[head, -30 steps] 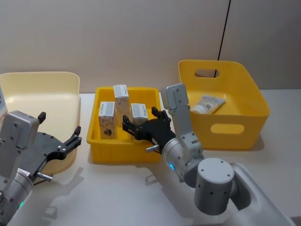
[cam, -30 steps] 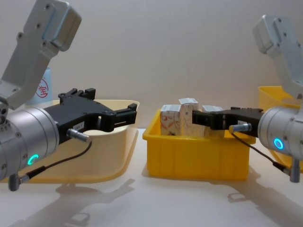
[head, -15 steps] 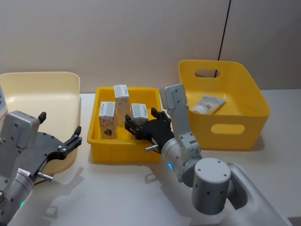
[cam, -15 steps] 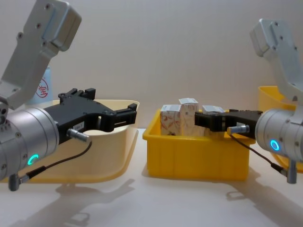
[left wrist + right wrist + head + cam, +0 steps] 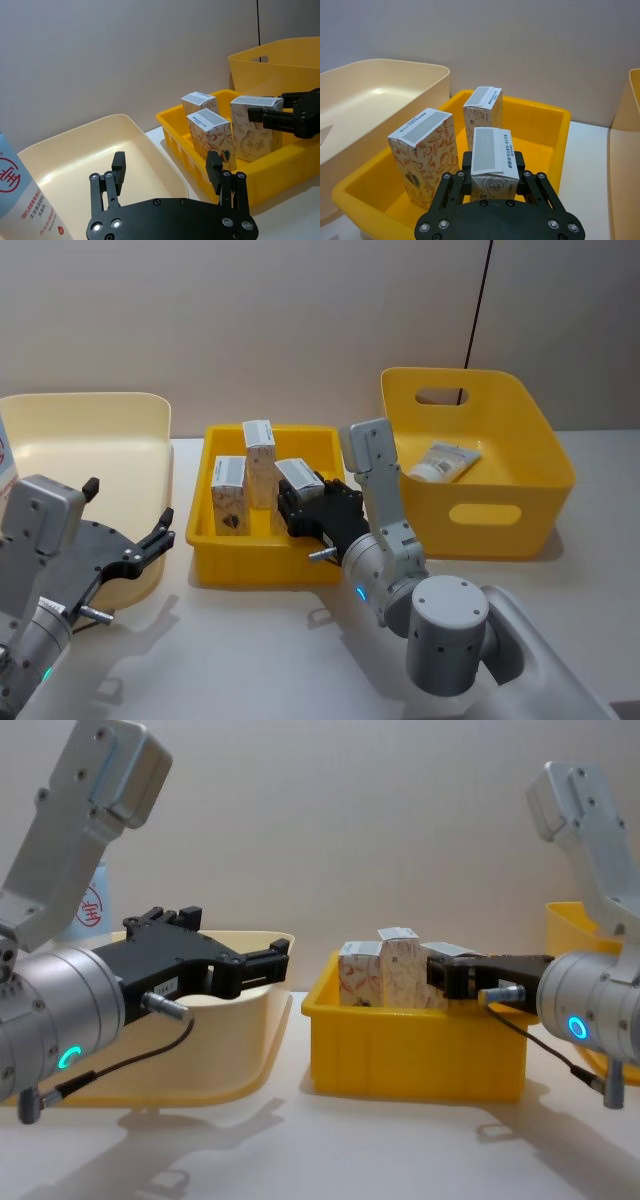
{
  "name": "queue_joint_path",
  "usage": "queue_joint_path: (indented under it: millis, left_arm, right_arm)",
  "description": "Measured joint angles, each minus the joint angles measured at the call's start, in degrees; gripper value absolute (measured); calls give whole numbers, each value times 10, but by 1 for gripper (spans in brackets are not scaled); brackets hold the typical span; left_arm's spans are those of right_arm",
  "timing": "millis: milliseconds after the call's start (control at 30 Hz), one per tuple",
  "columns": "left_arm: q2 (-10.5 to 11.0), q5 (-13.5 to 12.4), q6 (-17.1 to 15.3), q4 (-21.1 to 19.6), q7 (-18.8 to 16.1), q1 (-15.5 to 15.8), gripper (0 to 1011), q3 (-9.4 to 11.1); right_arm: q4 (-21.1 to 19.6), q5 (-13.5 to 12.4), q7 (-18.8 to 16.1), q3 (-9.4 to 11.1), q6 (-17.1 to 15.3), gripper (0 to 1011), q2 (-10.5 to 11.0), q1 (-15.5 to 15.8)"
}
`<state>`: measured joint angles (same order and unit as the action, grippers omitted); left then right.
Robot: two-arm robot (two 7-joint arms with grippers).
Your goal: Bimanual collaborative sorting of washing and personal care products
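Right gripper (image 5: 300, 508) reaches into the shallow yellow tray (image 5: 262, 571) at the middle of the table, and its black fingers (image 5: 467, 165) are closed on both sides of a small white carton (image 5: 491, 159), which is tilted between them. Left gripper (image 5: 128, 523) hovers at the near left, over the front edge of the pale cream bin (image 5: 90, 440), with its fingers wide apart and nothing between them. In the same tray, just beside the held carton, stand two more cartons with the orange-red print: one (image 5: 228, 496) on the left side of the tray, upright, and another (image 5: 259, 462) behind it, near the back wall, also upright. In the left wrist view a light-blue tube (image 5: 25, 196) with a red round logo is seen at the near side of the cream bin; I cannot tell if it stands inside the bin or beside it. Farther to the right, the deep yellow bin (image 5: 520, 485) with handle cut-outs holds one more tube (image 5: 445, 460), lying on its side on the floor of the bin. All three containers stand close together in one row on the white table (image 5: 250, 640).
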<state>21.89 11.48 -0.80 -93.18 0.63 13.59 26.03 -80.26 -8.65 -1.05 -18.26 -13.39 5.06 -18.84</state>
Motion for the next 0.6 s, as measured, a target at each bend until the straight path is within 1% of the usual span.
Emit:
queue_joint_path:
  millis: [33, 67, 333, 600]
  left_arm:
    - [0, 0, 0, 0, 0, 0, 1000, 0]
    - [0, 0, 0, 0, 0, 0, 1000, 0]
    - [0, 0, 0, 0, 0, 0, 1000, 0]
    - [0, 0, 0, 0, 0, 0, 1000, 0]
  right_arm:
    - [0, 0, 0, 0, 0, 449, 0, 0]
    - [0, 0, 0, 0, 0, 445, 0, 0]
    - [0, 1, 0, 2, 3, 445, 0, 1]
    - [-3, 1, -10, 7, 31, 445, 2, 4]
